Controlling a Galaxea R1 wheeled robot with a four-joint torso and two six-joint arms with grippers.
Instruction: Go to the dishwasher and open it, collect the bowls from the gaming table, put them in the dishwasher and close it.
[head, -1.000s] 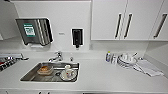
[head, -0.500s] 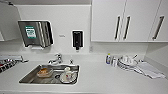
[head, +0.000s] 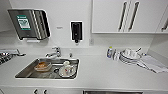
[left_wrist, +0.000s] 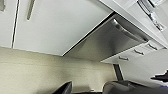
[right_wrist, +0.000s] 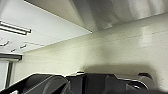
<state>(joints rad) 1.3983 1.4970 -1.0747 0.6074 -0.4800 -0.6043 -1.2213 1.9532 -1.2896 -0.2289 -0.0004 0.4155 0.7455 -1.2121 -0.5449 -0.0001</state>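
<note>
The robot faces a white counter with a steel sink set into it at about eight o'clock from the middle of the head view. In the basin lie an orange-brown dish and a white one. A faucet stands at the sink's back edge, a paper-towel dispenser hangs on the wall at ten o'clock, and a dark soap dispenser sits near twelve. White upper cabinets with vertical handles fill the one-to-two o'clock corner, and a stack of white dishes rests on the counter at three o'clock, with a small bottle just beside it.

The dishwasher is the thing that matters here. In the head view a thin dark steel strip at the bottom edge, about five o'clock, looks like its top — directly below the counter and slightly to the robot's right of centre. The left wrist view gives the clearer look: a brushed steel front with its wide bar handle running along the upper edge, flanked by white cabinet doors and drawers. The handle's long axis runs horizontally along the counter line, so a grip would have to come across it from the front.

Judging by that, the right arm seems to hang nearer the door, low and in front of it. Neither gripper's fingers can be made out — whether open or closed cannot be told, and nothing is seen held.
</note>
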